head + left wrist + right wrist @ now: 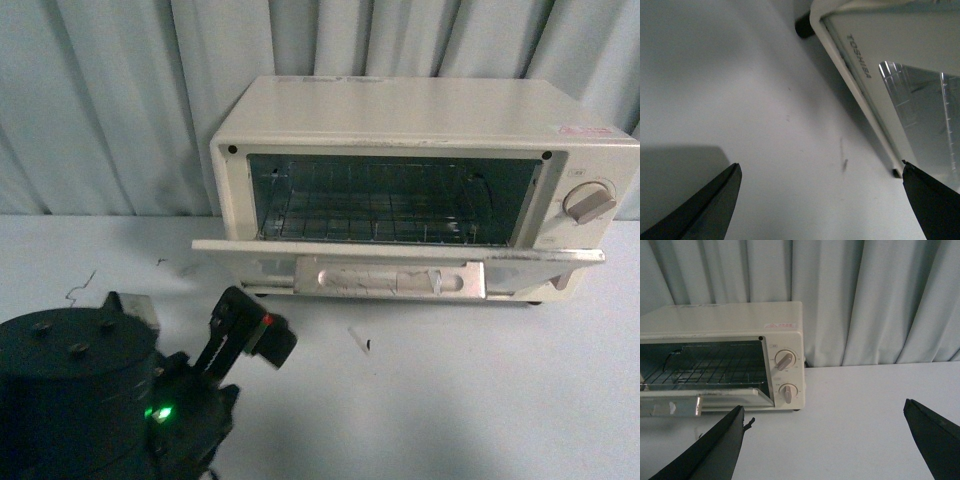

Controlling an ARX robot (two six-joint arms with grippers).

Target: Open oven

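Curtain (120, 100) backdrop; oven (420, 120) door partly down, second knob (788, 392) only right-wrist-visible

Oven (420, 150) sits on table (480, 400) at 12–1 o'clock, curtain (110, 100) behind it. Door (400, 252) tilts partly open toward 6, handle (390, 278) at its front edge. Wire rack (370, 215) inside cavity. Knobs (785, 361) on oven's 3 o'clock side. Left arm (130, 400) at 7 o'clock, before the door.

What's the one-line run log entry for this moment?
oven door: partly open | rack: inside | left hand: open, empty | right hand: open, empty
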